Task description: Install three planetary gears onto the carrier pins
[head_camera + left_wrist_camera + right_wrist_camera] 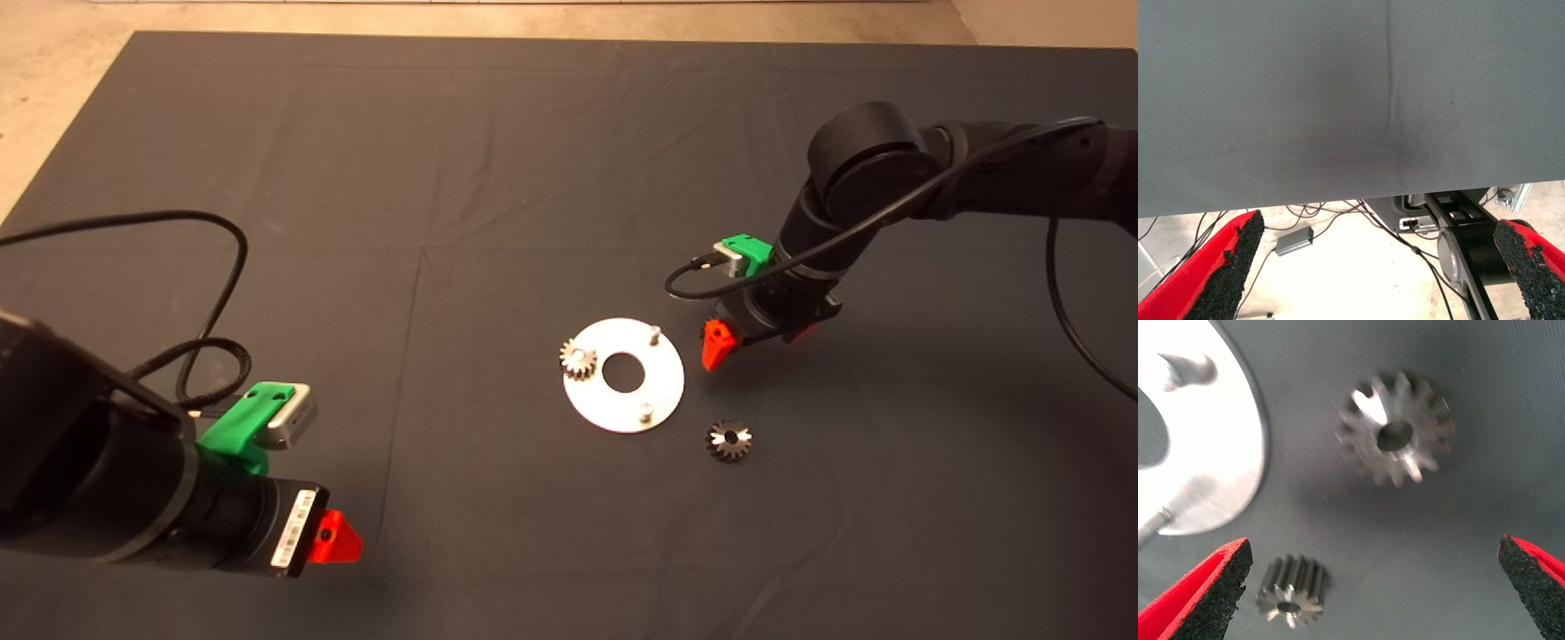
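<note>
I am hovering my right hand [751, 342], fingers spread and empty, just beside the silver disc's [662, 391] rim; one gear [579, 360] sits on a pin, another [729, 439] lies on open tabletop [498, 178]. My left hand [1391, 267] is waiting open at the near-left edge.

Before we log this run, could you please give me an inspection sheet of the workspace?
Surface: dark mat, creased.
Job's things: silver disc; one seated gear on a pin; two bare pins; two loose gears on the mat beside the disc.
Clutter: nothing seen.
Grippers: right pincer open, above the loose gears; left pincer open, parked at the head view's lower left.
Cables: black leads on both arms, none crossing the disc.
Surroundings: pale floor; floor wires and a small grey box.
</note>
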Motion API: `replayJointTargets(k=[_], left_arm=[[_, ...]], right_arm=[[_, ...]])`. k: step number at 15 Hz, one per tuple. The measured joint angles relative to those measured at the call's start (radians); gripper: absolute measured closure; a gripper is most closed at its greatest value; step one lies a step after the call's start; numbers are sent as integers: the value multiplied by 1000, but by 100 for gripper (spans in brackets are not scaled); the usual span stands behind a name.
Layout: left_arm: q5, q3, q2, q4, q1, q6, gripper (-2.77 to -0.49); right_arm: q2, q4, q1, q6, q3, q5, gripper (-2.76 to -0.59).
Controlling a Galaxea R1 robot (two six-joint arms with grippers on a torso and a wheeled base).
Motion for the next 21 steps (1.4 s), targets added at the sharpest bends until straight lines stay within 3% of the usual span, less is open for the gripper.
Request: replayJointTargets(k=[6, 12, 16, 21], left_arm=[[0, 7, -28, 0, 0, 1, -248], [0, 7, -36, 0, 0, 4, -248], [0, 7, -44, 0, 0, 14, -248], [0, 7, -47, 0, 0, 19, -248]], right_arm=[[4, -76, -1, -91, -12, -1, -275], [4, -104, -3, -158, -13, -1, -275], [4, -133, -34, -172, -24, -1, -275], [6, -156, -37, -178, -70, -1, -275]])
